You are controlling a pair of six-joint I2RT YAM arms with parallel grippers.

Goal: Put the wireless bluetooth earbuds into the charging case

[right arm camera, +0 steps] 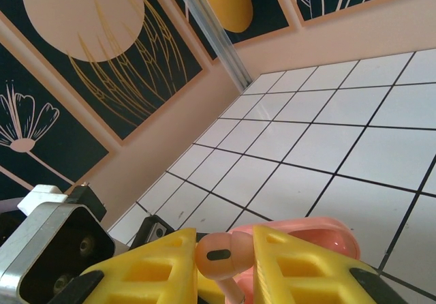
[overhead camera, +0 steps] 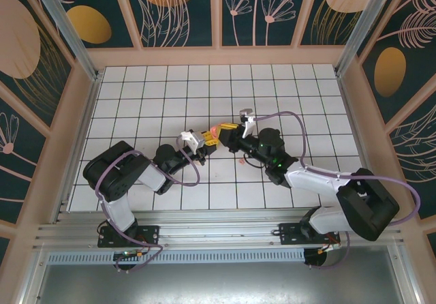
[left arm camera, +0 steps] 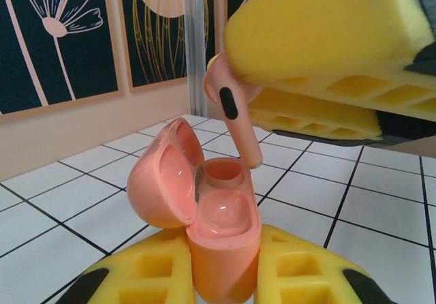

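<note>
Left gripper [left arm camera: 225, 280] pinched coral-pink charging case [left arm camera: 221, 236] upright between yellow pads, lid [left arm camera: 160, 181] hinged open. Right gripper [right arm camera: 221, 263] clamped on pink earbud [left arm camera: 231, 103] just above case, stem angled down toward open socket; contact could not be told. Both met mid-table over white tiles [overhead camera: 170, 93].

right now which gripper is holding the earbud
The right gripper: it pinches the coral-pink earbud, stem down, just above the open charging case, which the left gripper clamps upright.
</note>
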